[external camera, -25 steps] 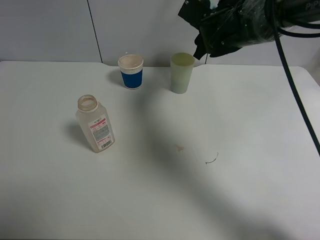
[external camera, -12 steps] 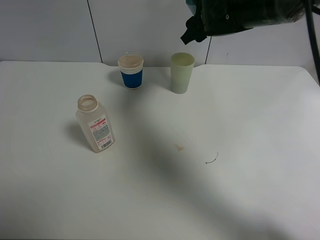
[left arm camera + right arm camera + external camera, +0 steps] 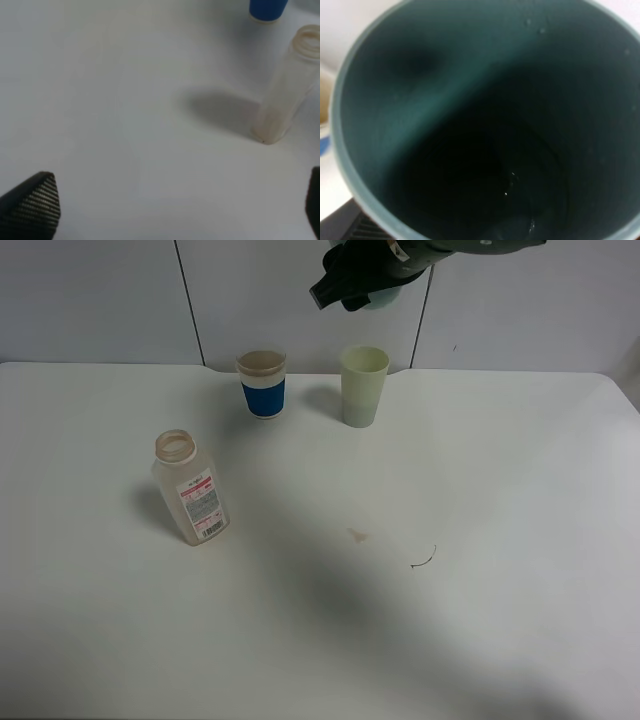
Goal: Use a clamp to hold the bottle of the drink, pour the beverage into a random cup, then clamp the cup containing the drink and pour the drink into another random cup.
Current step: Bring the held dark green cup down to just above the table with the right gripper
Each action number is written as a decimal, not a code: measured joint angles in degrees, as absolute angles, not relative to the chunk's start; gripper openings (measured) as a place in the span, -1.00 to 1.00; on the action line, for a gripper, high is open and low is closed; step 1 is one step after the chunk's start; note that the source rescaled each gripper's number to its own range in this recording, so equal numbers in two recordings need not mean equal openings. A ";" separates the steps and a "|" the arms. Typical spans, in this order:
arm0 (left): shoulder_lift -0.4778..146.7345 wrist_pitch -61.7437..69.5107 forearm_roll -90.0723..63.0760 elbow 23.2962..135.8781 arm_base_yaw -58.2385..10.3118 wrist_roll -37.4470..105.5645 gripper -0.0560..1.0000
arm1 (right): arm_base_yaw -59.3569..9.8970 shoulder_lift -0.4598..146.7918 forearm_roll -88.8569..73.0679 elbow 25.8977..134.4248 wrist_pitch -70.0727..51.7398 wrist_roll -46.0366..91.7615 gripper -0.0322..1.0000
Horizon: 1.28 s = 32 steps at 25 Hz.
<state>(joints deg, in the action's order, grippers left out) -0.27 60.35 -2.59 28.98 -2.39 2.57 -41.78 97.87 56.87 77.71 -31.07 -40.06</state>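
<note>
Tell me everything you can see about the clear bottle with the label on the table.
The bottle is a translucent plastic container with squarish sides and a wide round mouth, uncapped. A white label with red print and a barcode covers one face. It stands upright on the white table, left of centre, in front of the blue cup. Nothing touches it. Whether any liquid remains inside cannot be told.

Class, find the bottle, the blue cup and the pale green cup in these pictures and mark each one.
bottle [image 3: 195, 502]: exterior high view, on its label.
blue cup [image 3: 263, 397]: exterior high view, on its blue band.
pale green cup [image 3: 362, 392]: exterior high view, on its side wall.
</note>
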 joint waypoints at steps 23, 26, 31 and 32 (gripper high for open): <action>-0.27 60.35 -2.59 28.98 -2.39 2.57 1.00 | -41.89 95.09 9.91 61.34 -6.19 3.26 -0.88; -0.27 60.35 -2.59 28.98 -2.39 2.57 1.00 | -41.89 94.50 9.91 58.58 -4.36 2.69 -0.88; -0.27 60.35 -2.59 28.98 -2.39 2.57 1.00 | -41.89 91.29 9.91 51.37 1.98 2.24 -0.88; -0.27 60.35 -2.59 28.98 -2.39 2.57 1.00 | -41.89 90.40 9.91 50.15 3.23 2.24 -0.88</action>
